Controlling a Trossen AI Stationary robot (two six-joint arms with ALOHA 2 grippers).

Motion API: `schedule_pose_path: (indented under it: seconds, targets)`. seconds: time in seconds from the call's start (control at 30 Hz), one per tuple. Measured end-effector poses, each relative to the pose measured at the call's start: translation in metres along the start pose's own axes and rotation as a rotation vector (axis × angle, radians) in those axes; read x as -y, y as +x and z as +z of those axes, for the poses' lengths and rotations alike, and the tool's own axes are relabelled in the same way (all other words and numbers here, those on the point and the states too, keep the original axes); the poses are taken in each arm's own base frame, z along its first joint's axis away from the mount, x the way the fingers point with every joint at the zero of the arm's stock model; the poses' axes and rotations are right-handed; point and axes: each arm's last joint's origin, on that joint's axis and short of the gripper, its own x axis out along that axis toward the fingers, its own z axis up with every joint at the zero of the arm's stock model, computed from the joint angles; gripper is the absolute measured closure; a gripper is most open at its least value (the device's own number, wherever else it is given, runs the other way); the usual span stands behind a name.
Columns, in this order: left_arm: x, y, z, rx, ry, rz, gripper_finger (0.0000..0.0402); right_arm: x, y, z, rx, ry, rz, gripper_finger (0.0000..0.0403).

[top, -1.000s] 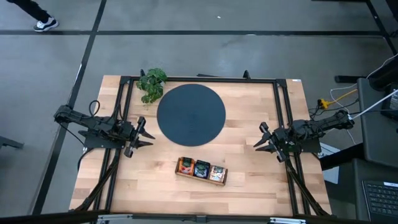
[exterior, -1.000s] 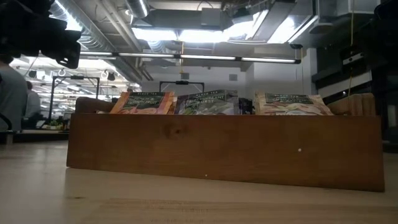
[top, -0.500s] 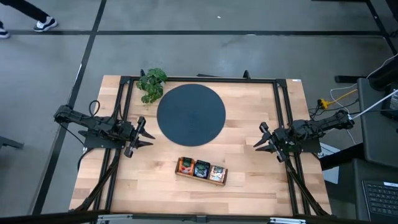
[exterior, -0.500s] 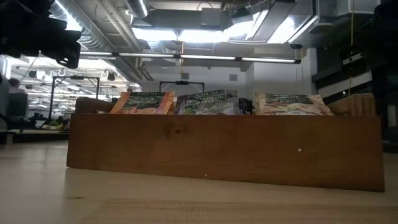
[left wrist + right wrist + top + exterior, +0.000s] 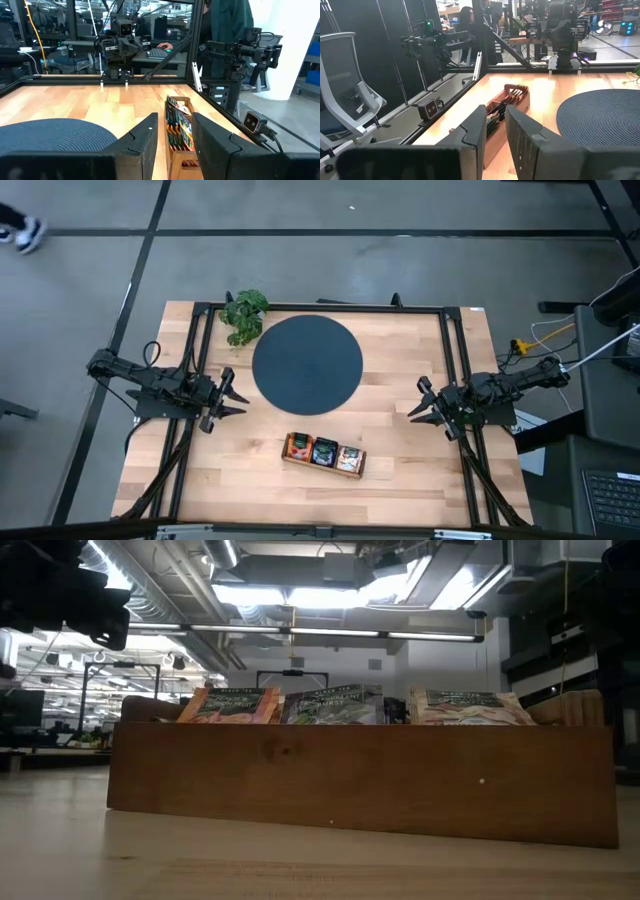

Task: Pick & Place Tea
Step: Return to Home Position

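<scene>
Tea sachets point(image 5: 330, 705) stand upright, rowed along tray point(image 5: 350, 785)

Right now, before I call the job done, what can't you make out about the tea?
- High view: sachets too small to count, just three coloured patches in the tray.
- Low view: the tray's front wall hides all but their tops.
- Wrist views: sachets stand edge-on, one behind another, so the far sections are hidden.
- Print: too blurred or small to read in every view.

Upright tea sachets point(image 5: 177, 127) in wooden tray point(image 5: 179, 162) beside round mat point(image 5: 50, 134)
</scene>
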Motion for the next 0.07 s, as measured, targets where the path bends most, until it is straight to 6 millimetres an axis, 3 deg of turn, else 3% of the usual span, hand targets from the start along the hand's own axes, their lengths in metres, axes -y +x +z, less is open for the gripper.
schedule_pose_path:
  seconds: [0.07]
  targets:
    - [0.0,0.0,0.0,0.0,0.0,0.0,0.0286,0.0,0.0,0.0,0.0,0.001,0.0,0.0327]
